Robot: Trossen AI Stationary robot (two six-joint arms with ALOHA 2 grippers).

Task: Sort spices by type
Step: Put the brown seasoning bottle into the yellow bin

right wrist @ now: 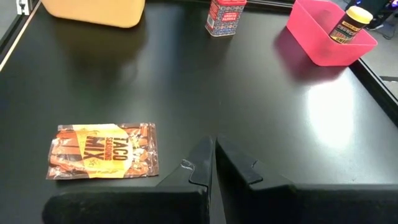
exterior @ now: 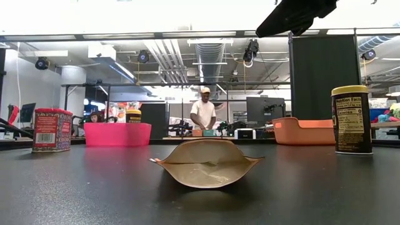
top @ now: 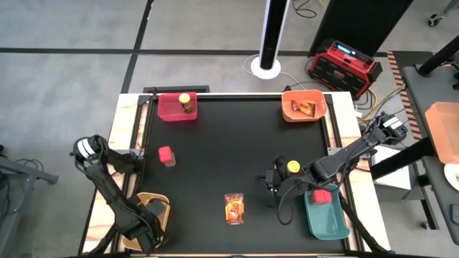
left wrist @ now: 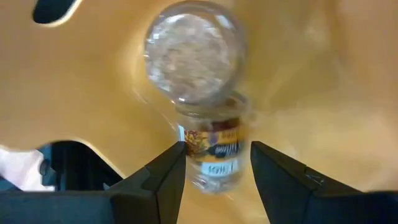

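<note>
On the black desk (top: 215, 158), the left tool (left wrist: 214, 165) at 8 o'clock is spread around a small jar (left wrist: 211, 155) in the yellow bin (top: 154, 208). A packet (top: 234, 208) lies at 6 o'clock. The right tool (right wrist: 214, 163), clenched empty, hovers beside the yellow-lidded jar (top: 293, 167) at 4 o'clock. A person (exterior: 202, 112) stands in the room behind.

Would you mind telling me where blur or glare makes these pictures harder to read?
Left wrist view: the small clear jar in the yellow bin is soft and smeared, the label unreadable. Right wrist view: sharp, with ceiling-light glare on the black table. Low view: the paper packet sits backlit, and the room behind is bright.
</note>
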